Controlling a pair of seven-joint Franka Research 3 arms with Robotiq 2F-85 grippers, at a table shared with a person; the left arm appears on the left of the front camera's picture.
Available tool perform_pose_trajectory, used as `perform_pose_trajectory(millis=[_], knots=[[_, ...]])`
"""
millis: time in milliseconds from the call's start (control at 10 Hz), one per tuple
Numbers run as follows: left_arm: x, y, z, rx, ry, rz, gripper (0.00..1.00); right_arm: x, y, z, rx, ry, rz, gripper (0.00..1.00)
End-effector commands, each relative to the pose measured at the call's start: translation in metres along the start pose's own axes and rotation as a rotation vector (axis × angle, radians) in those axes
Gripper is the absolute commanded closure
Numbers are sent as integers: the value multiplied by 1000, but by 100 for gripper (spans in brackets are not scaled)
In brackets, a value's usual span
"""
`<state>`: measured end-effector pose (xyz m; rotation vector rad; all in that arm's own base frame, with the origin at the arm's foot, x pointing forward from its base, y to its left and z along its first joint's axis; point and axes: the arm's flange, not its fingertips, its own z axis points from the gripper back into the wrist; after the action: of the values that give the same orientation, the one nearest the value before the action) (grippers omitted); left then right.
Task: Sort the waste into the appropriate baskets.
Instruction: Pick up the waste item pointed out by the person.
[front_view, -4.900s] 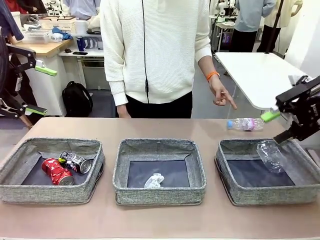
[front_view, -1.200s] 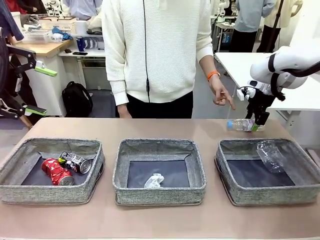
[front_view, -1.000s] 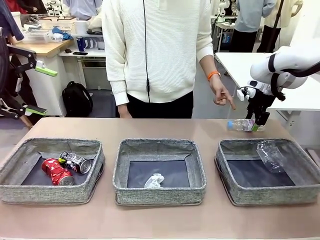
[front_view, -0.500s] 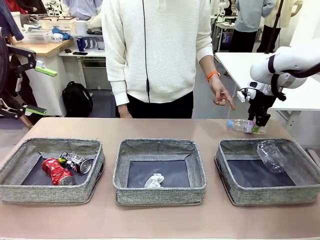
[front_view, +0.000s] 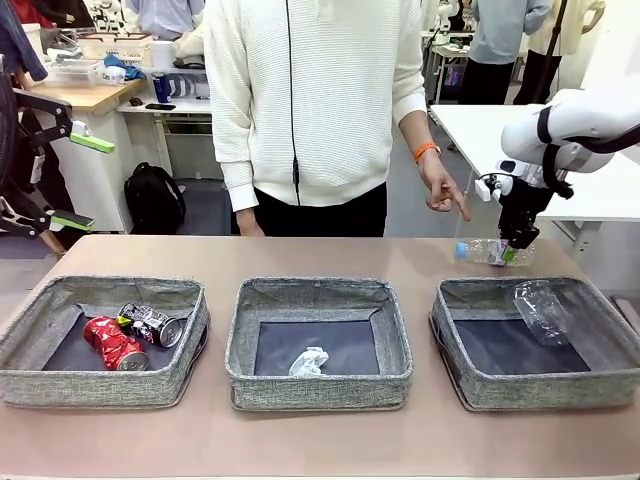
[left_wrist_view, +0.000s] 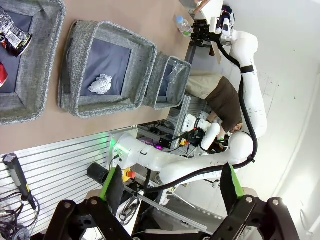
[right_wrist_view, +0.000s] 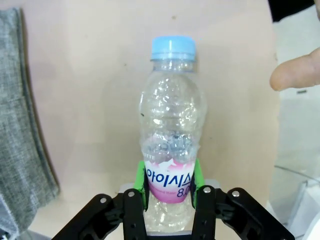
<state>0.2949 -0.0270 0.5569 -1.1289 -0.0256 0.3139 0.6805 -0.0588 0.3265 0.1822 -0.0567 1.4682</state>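
Right gripper (right_wrist_view: 169, 186) clamps bottle (right_wrist_view: 169, 140) (table-level); right basket (front_view: 480, 385) holds crushed bottle (front_view: 541, 311).

bottle (right_wrist_view: 170, 135): clear, blue cap, pink label | bins (front_view: 318, 385): grey weave, dark bottoms | can (front_view: 113, 343): red | worktop (front_view: 320, 440): tan

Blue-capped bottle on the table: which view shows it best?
Right wrist view: the blue-capped bottle is large and central, the right gripper shut on its label. The front view shows it small behind the right basket; the left wrist view, tiny.
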Motion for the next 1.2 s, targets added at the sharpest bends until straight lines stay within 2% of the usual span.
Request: perform_pose_trajectory(millis=[0,300,400,600,700,900,1000,1100], knots=[[-2,0,0,7,1,9,0,0,-5,-3,17,22,-26,61],[-2,0,0,7,1,9,0,-1,2,15,4,33,-98,61],[-2,0,0,7,1,9,0,-1,14,42,-37,48,-207,61],[-2,0,0,7,1,9,0,-1,74,112,-18,128,-430,61],[-2,0,0,7,1,9,0,2,108,131,-15,166,-515,61],[-2,0,0,7,1,9,0,11,166,141,-45,154,-759,61],[-2,0,0,7,1,9,0,17,189,135,-75,112,-742,61],[-2,0,0,7,1,9,0,19,195,128,-83,36,-704,61]])
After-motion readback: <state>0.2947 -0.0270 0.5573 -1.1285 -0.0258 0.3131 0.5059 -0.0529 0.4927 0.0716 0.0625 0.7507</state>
